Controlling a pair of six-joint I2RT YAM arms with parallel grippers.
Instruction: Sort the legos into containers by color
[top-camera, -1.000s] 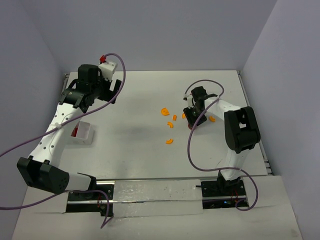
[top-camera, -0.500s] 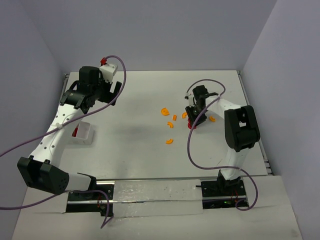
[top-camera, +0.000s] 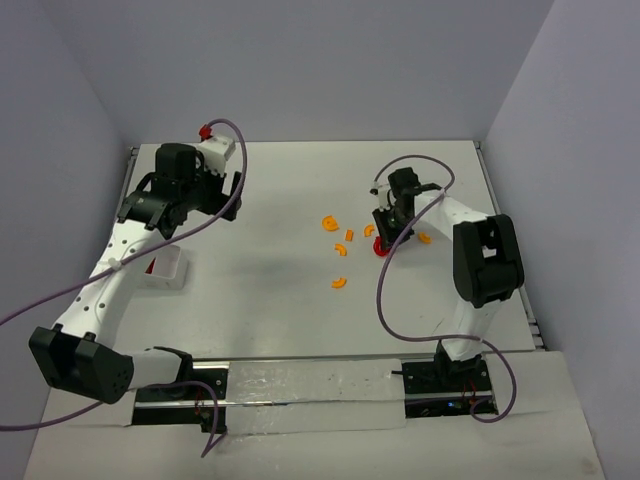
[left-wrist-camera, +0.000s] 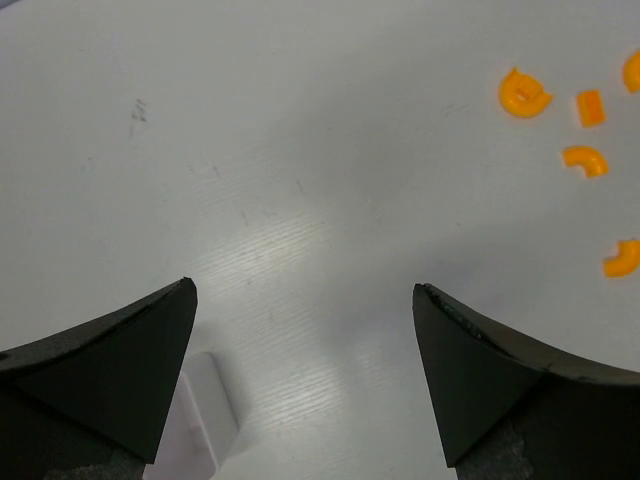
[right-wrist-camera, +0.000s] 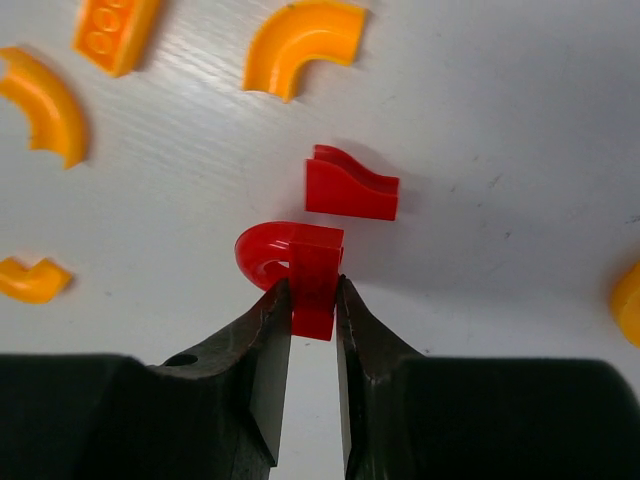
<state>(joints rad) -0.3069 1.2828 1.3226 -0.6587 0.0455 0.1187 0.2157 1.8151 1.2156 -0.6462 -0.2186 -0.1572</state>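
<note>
right gripper (right-wrist-camera: 313, 297) pinched on a red hooked lego (right-wrist-camera: 288, 258), another red piece (right-wrist-camera: 351, 186) just beside, left gripper (left-wrist-camera: 302, 290) wide open

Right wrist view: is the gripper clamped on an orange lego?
No, the right gripper pinches a red curved lego; the orange legos lie untouched.

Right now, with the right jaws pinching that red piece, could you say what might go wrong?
The right jaws hold only the near end of the red curved piece; it may slip when lifted. The other red piece just beyond could get knocked. The white tray is far, by the left arm: a long carry.
</note>
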